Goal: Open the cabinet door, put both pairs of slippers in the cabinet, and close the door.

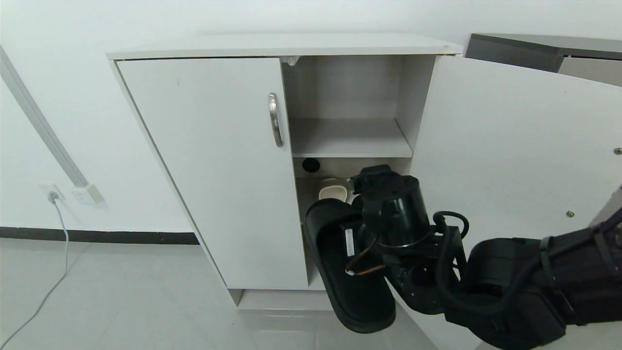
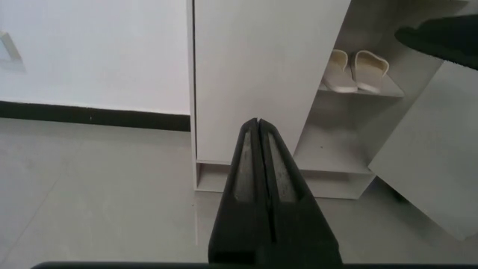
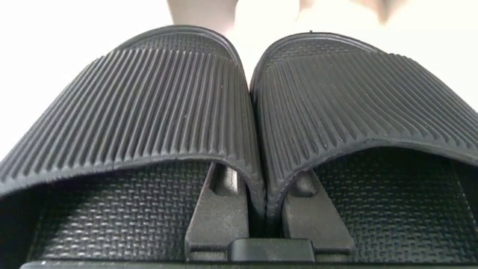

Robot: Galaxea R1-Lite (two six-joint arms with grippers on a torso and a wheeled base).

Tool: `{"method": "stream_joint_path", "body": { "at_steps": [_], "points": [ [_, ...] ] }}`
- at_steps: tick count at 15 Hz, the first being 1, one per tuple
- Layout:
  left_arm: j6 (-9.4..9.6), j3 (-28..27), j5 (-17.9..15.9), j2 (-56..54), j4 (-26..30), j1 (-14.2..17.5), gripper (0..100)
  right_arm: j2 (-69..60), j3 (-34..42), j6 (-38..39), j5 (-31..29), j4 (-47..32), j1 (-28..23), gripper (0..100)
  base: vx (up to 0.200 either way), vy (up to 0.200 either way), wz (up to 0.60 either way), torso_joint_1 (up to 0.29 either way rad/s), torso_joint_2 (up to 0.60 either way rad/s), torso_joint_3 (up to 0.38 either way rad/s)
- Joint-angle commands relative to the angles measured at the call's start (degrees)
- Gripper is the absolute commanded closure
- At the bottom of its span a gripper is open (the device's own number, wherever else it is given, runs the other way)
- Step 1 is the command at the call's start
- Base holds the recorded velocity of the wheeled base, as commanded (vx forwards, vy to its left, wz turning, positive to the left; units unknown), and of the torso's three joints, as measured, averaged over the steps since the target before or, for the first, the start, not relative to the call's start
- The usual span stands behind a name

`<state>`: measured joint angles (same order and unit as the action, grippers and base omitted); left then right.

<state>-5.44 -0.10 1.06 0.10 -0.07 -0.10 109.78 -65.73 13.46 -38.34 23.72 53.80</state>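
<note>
Head view, cabinet (image 1: 282,48): left door shut, right door (image 1: 510,146) swung wide open.
Head view, beige slippers (image 1: 333,189): already inside, on the shelf under the top one.
Head view, black slippers (image 1: 340,272): in my right grasp, in front of the opening and just below the beige pair. Toes point up toward the shelf, heels hang low near the cabinet's base.
Left wrist view, left gripper (image 2: 258,138): my fingers are pressed together and hold nothing. It hangs over the floor, well apart from the cabinet and facing it.
Left wrist view, beige slippers (image 2: 358,71): side by side on their shelf, with a bare compartment beneath.
Right wrist view, right gripper (image 3: 263,213): one finger (image 3: 216,217) sits under each strap, pinching the two black slippers' (image 3: 149,104) inner walls together.
Step in hand: I judge this the second pair going in. The door is done and one pair is stowed.
Next move calls for: levelling the black pair, carrying it through the opening onto a free shelf, and clearing the shelf edge and the beige pair. Then I let go, back out, and the open door waits to be shut.
</note>
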Motion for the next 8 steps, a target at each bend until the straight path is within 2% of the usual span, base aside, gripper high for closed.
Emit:
{"method": "stream_joint_path", "body": {
  "at_steps": [1,3,8],
  "points": [
    [-0.01,0.0,0.0,0.1,0.1,0.0,100,2.0,-11.9,1.8,-6.8,-8.2,1.0,100,0.000,0.000,0.00,0.000,0.00,0.000],
    [-0.01,0.0,0.1,0.1,0.0,0.0,100,3.8,-17.6,1.1,-10.7,-9.9,0.3,100,0.000,0.000,0.00,0.000,0.00,0.000],
    [-0.10,0.0,0.1,0.1,0.0,0.0,100,4.3,-20.4,-2.3,-11.0,-9.9,-0.1,100,0.000,0.000,0.00,0.000,0.00,0.000]
  ]
}}
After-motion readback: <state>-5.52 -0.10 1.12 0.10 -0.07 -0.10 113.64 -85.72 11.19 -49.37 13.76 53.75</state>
